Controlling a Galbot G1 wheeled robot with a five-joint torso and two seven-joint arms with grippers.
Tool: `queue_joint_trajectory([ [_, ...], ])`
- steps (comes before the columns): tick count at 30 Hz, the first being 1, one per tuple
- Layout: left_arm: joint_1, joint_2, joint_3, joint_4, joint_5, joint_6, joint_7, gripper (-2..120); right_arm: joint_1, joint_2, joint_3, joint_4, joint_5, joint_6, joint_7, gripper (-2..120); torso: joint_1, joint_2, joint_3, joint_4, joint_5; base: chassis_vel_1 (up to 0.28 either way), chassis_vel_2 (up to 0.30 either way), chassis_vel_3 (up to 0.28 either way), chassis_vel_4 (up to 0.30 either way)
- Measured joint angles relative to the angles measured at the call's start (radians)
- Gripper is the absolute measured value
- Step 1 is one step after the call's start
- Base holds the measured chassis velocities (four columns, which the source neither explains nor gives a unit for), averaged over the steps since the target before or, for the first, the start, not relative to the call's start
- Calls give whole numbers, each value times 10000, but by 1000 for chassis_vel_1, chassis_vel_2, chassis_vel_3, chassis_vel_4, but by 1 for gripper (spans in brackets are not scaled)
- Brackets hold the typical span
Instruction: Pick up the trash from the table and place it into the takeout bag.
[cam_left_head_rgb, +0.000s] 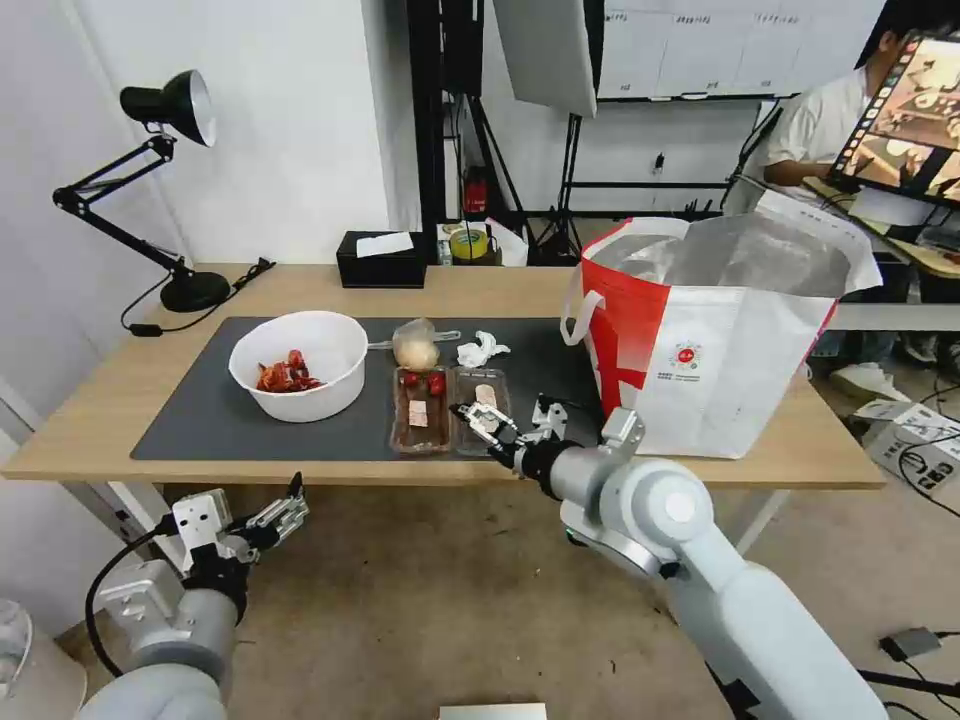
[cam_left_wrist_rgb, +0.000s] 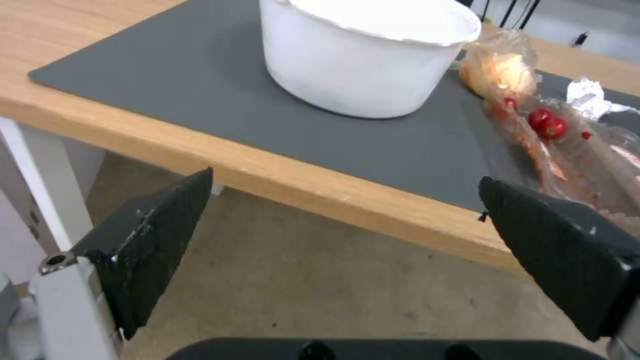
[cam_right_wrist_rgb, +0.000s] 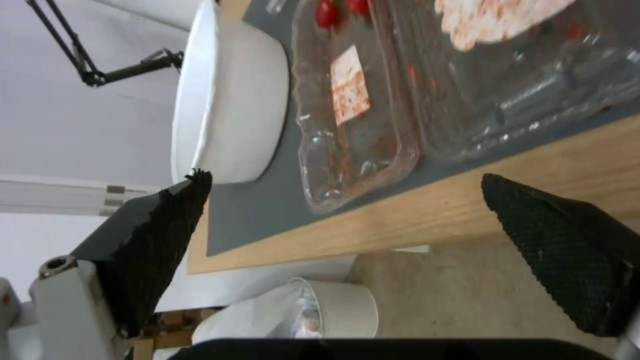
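On the table's (cam_left_head_rgb: 120, 400) dark mat stand a white bowl (cam_left_head_rgb: 295, 365) of red shells, a clear clamshell tray (cam_left_head_rgb: 448, 408) with food scraps, a clear bag with a yellowish lump (cam_left_head_rgb: 416, 345) and a crumpled tissue (cam_left_head_rgb: 480, 349). The takeout bag (cam_left_head_rgb: 710, 330) stands open at the right end. My right gripper (cam_left_head_rgb: 512, 418) is open at the table's front edge, just short of the tray (cam_right_wrist_rgb: 413, 90). Lower down, my left gripper (cam_left_head_rgb: 285, 515) hangs open in front of the table, facing the bowl (cam_left_wrist_rgb: 363, 55) and the tray (cam_left_wrist_rgb: 567, 145).
A black tissue box (cam_left_head_rgb: 380, 260) sits at the table's back edge, a yellow tape roll behind the table, and a black desk lamp (cam_left_head_rgb: 165, 180) at its back left. A white bin (cam_right_wrist_rgb: 333, 310) stands on the floor in front of the table at left. Boxes (cam_left_head_rgb: 915, 435) lie on the floor at right.
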Motion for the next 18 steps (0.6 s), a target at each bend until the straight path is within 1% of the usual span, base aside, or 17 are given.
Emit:
queue_joint_trajectory([
  [7, 93, -57, -112, -22, 17, 0, 0, 100, 154, 412, -173, -325, -46, 107, 196, 100, 0, 0, 0, 1, 0, 0, 0, 0, 0],
  [10, 109, -102, -116, -23, 39, -1, -1, 100, 207, 621, -140, -456, -61, 175, 437, 100, 0, 0, 0, 1, 0, 0, 0, 0, 0],
  [18, 138, -140, -115, -62, 57, 0, -8, 100, 120, 731, 4, -483, -63, 238, 521, 100, 0, 0, 0, 0, 1, 0, 0, 0, 0],
])
